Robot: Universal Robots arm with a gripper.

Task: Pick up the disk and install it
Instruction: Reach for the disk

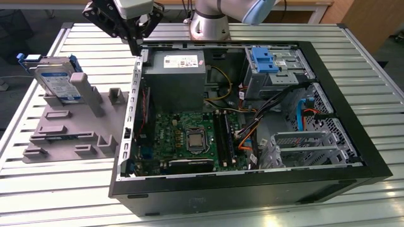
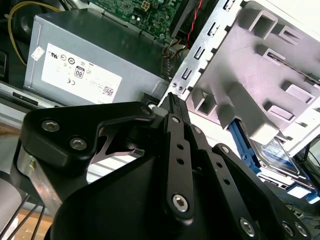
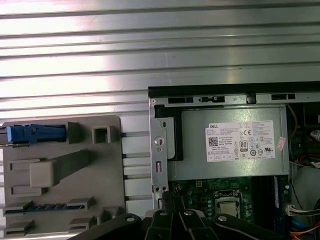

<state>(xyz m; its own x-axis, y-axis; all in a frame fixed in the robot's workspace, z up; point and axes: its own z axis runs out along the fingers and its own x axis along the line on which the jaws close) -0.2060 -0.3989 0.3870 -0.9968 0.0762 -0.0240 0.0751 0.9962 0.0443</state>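
The jaws are seen drawn together with nothing held between them. The gripper (image 1: 135, 46) is positioned over the edge of the open computer case (image 1: 252, 187), at its wall on the exterior view's left, close to the power supply (image 1: 173, 75). The disk (image 1: 56, 81) is stood on edge, tilted, on the grey fixture block (image 1: 69, 135), which is laid on the slatted table (image 1: 63, 189) beside the case. The disk is kept well apart from the gripper. Its blue frame (image 3: 35, 134) is seen edge-on in the first wrist view.

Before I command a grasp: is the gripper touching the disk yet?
Apart. In the exterior view the gripper hangs by the computer case wall, with open table between it and the disk on the grey fixture.
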